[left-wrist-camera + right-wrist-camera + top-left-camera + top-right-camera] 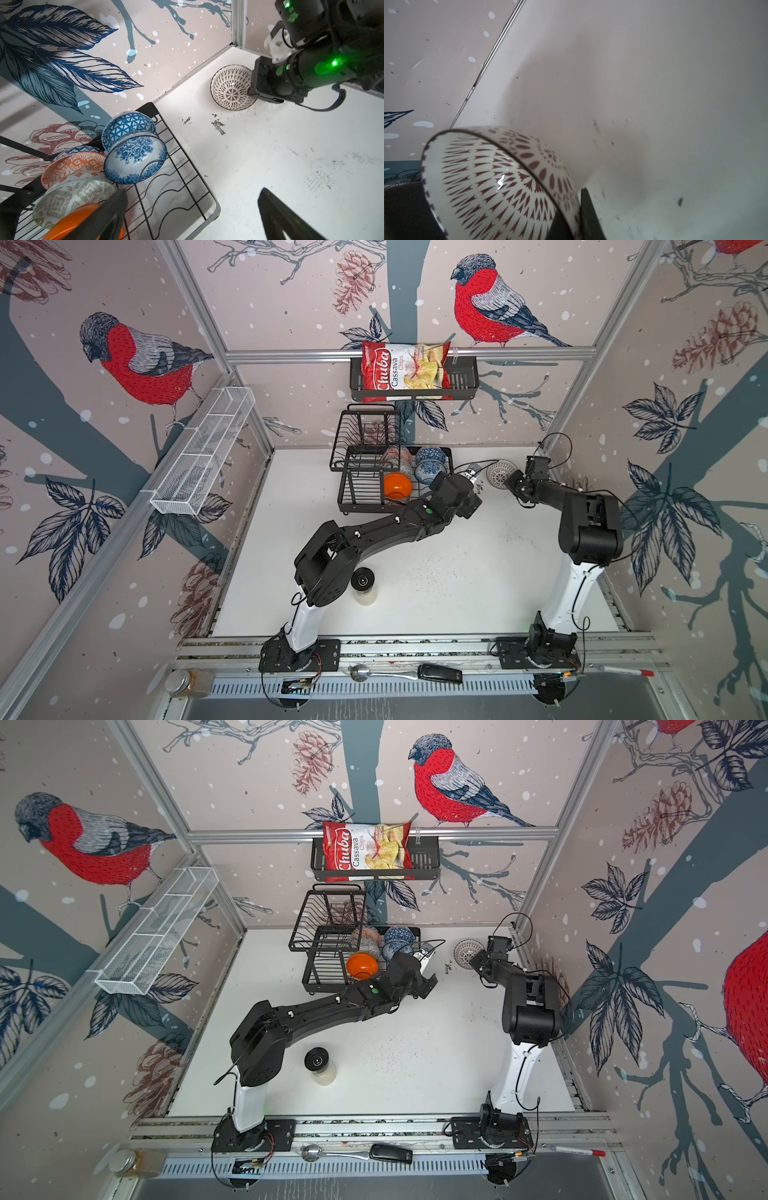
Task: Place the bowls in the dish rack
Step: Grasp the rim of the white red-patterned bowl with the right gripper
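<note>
Brown-lattice bowl — rim pinched in the low right gripper; left gripper wide open, empty — beside the dish rack.

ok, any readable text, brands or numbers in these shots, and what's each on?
"Chuba": on the chip bag in the wall basket.
"Cassava Chips": same bag.
The bag's small print is too small to read.
Nothing else is legible in any view.
</note>
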Available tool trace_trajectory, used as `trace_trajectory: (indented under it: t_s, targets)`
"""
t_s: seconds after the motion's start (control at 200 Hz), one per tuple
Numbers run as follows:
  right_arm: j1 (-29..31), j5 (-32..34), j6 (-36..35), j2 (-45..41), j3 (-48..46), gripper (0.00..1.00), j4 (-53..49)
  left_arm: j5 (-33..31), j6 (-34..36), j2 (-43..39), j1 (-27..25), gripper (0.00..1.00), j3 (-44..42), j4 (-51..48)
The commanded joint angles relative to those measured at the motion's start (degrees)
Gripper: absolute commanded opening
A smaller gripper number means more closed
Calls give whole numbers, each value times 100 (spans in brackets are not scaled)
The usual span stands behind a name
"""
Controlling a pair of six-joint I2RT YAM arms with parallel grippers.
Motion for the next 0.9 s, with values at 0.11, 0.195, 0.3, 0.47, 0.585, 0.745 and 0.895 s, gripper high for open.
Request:
trace_trajectory:
  t_s: [0.11,0.195,0.3,0.47,0.585,0.745,0.895]
  targets:
    - [195,26,22,-777,-537,5,422,-61,-793,-185,-41,98,103,-510]
    - [299,139,-36,-1175,-777,5,364,9,-1184,-232,-32,98,204,-780]
    - [480,320,-72,-1729,-1193,4,343,141,-1708,-337,-17,98,253,-1026]
    - [912,649,31,-2656,-1953,3,387,551,-2759,-570,63,98,123,-1152]
    - [1261,827,174,-3277,-2329,2,381,995,-3530,-849,179,98,-266,-867]
    - [1744,1100,369,-4091,-2749,3,326,1248,-3856,-1170,200,98,-900,-173]
    - [2176,1337,540,-4830,-3130,2,286,1474,-4154,-1246,200,97,-1138,90]
